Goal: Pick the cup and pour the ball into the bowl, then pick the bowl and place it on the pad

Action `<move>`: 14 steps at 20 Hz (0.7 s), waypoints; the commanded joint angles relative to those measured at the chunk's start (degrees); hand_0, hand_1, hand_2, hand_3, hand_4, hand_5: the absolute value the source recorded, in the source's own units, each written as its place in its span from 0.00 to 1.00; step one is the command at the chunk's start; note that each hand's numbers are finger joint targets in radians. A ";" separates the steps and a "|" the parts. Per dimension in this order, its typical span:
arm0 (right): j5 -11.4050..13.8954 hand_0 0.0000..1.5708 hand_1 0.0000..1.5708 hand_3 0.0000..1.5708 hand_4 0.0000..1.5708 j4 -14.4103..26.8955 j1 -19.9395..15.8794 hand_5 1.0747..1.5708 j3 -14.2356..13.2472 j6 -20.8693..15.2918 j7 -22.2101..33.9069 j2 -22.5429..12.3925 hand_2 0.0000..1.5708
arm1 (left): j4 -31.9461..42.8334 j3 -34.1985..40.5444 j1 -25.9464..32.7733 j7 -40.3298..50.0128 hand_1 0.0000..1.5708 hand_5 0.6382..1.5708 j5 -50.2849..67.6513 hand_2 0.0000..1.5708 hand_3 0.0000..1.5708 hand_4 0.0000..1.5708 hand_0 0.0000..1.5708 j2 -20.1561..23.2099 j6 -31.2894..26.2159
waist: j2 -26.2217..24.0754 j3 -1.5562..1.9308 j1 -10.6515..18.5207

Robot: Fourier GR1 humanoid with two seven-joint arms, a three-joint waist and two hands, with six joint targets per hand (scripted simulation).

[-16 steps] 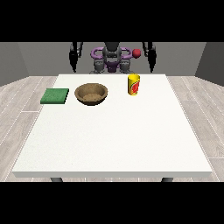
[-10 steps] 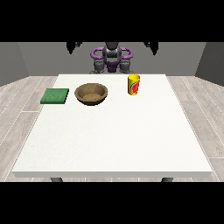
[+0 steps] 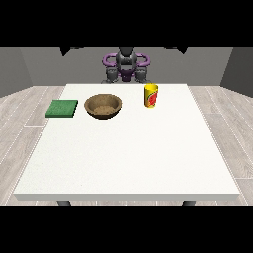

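A yellow cup (image 3: 151,95) with a red label stands upright on the far right part of the white table (image 3: 128,158). To its left sits a brown wooden bowl (image 3: 88,105), and nothing shows inside it. A flat green pad (image 3: 62,108) lies left of the bowl, near the table's left edge. I see no ball, and the inside of the cup is hidden from here. The robot's torso (image 3: 126,66) is behind the table's far edge. Only dark ends of its raised arms (image 3: 70,50) show at the scene's top edge, the tips of both hands.
Grey wood floor surrounds the table on all sides. The cup, bowl and pad all stand along the far third of the table, with plain white tabletop between them and the near edge.
Both arms have swung up and outward, taking all but the tips of the hands out of the picture. A small red ball seen above the cup earlier no longer shows. Cup, bowl and pad have not moved.
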 commanded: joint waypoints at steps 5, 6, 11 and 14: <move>0.19 0.00 0.00 0.00 0.00 3.59 -2.51 1.00 -1.99 2.80 -7.10 0.57 0.00 | 5.29 2.34 -4.91 -8.74 0.00 0.96 -1.62 0.00 0.00 0.00 0.00 -0.08 -0.10 | 8.13 -0.02 -0.87; 1.51 0.00 0.00 0.00 0.00 5.58 -3.34 1.00 -1.96 2.51 -9.98 0.96 0.00 | 5.72 1.33 -5.34 -10.41 0.00 0.95 -2.71 0.00 0.00 0.00 0.00 -0.58 -0.17 | 9.53 -0.02 -0.44; 1.34 0.00 0.00 0.00 0.00 6.78 -3.76 1.00 -1.96 3.42 -10.52 0.81 0.00 | 14.76 0.67 -1.73 -23.65 0.00 0.95 -5.36 0.00 0.00 0.00 0.00 -3.53 -1.59 | 11.33 -0.04 -1.06; 2.08 0.00 0.00 0.00 0.00 9.96 -4.04 1.00 -2.18 5.74 -16.58 0.50 0.00 | 16.69 -2.87 -4.29 -27.39 0.00 0.95 -10.41 0.00 0.00 0.00 0.00 -8.64 4.59 | 14.87 -0.02 -3.33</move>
